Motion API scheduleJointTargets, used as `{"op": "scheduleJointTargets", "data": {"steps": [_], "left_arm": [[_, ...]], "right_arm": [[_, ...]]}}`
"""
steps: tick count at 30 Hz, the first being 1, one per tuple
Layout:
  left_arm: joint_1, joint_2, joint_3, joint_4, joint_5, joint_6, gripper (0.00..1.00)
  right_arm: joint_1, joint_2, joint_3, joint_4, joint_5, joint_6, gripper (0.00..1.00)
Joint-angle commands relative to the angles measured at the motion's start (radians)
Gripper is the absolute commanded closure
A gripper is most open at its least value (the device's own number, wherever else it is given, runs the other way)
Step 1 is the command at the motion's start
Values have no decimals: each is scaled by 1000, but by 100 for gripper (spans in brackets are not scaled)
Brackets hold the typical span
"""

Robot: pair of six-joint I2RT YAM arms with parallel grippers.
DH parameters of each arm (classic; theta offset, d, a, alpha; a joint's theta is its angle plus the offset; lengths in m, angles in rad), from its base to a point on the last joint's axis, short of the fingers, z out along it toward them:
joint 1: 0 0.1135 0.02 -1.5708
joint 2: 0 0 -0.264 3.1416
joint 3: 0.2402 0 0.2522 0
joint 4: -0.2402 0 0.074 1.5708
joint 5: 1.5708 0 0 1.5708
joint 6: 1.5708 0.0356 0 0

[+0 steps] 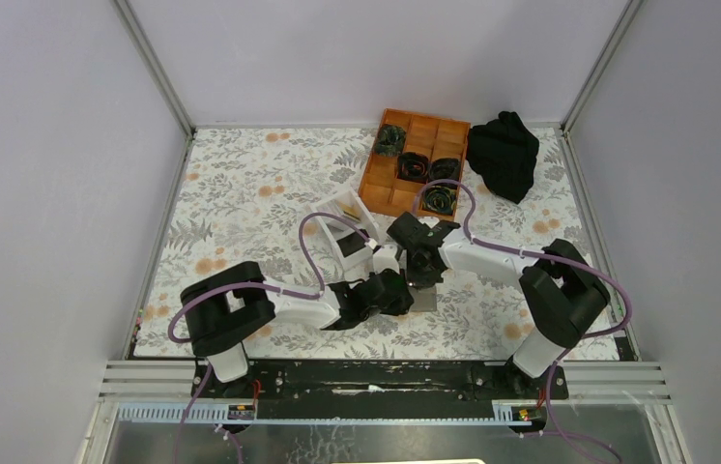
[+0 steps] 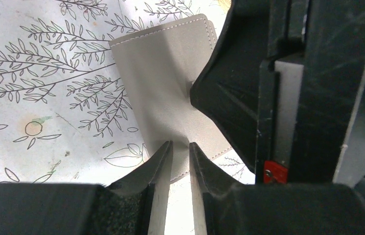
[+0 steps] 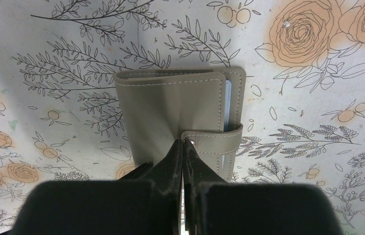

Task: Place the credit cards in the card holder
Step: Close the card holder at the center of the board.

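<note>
The grey card holder [image 3: 171,107] lies folded shut on the flowered cloth, and its strap [image 3: 217,138] wraps over its right edge. A thin bluish strip [image 3: 227,105] shows inside that edge. No loose credit cards are in view. My right gripper [image 3: 185,143] is shut, with its tips pressed on the strap's snap end. My left gripper [image 2: 181,144] has its jaws a narrow gap apart, with its tips at the holder's [image 2: 161,73] near edge. In the top view both grippers [image 1: 400,290] [image 1: 422,266] meet over the holder [image 1: 428,298].
A white two-compartment box [image 1: 352,227] stands just behind the left gripper. An orange gridded tray [image 1: 415,159] with dark coiled items sits at the back. A black cloth [image 1: 504,153] lies to its right. Metal rails edge the table.
</note>
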Motion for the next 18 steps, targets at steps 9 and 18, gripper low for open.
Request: {"op": "scheduleJointTargets", "data": {"steps": [9,18], "left_arm": [[-17,27,-62,-109,21,14,72],[-16,8,-10,-169,-32,39,57]], "right_arm": [[55,116,-42,193,-71,41,99],[54,11,-23,161,-5,-3,59]]}}
